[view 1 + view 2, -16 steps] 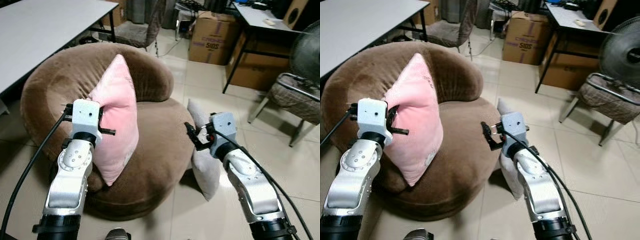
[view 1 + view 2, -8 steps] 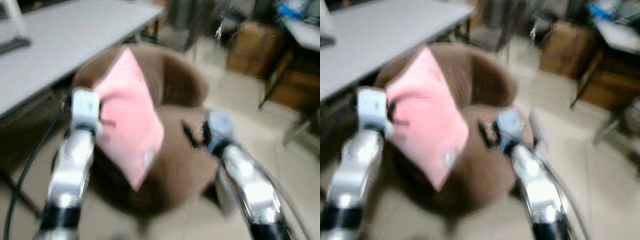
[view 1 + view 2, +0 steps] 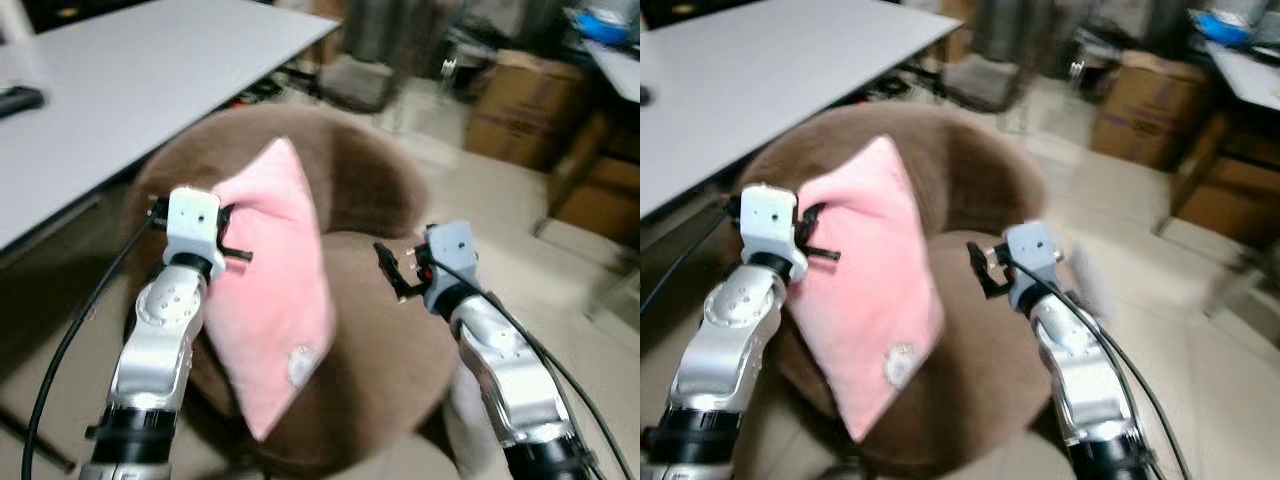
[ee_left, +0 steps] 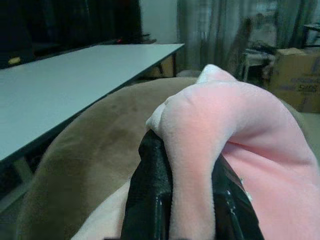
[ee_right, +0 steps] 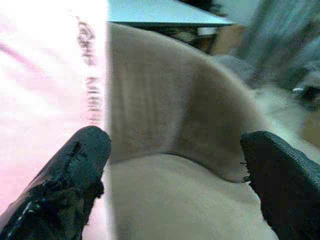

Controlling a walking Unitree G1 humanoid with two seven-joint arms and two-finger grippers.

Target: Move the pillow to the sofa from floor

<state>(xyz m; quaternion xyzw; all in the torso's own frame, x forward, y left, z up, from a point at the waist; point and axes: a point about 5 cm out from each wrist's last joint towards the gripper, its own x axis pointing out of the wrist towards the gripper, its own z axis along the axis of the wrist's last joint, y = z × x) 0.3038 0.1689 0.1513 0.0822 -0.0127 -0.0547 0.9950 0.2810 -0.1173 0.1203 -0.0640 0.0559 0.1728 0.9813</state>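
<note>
Left eye view: the left gripper (image 3: 232, 232) is gripping the upper left edge of the pillow (image 3: 275, 290). The pillow is hanging over the sofa (image 3: 370, 330), long axis running steeply down from the gripper, lower corner over the sofa's front edge. The right gripper (image 3: 396, 272) is hovering over the sofa seat, apart from the pillow, on its right.

Right eye view: the same layout is showing; the pillow's top corner is lying against the sofa backrest.

Left wrist view: both fingers (image 4: 149, 200) are clenching a fold of pillow between them. The sofa back is lying just beyond the fold, the tabletop (image 4: 65, 85) farther off.

Right wrist view: the fingers (image 5: 75, 165) are standing wide apart, gripping nothing; the sofa seat is lying between them, the pillow beside one finger.

Judgement: the left arm is nearer; release calls for lowering toward the seat.
</note>
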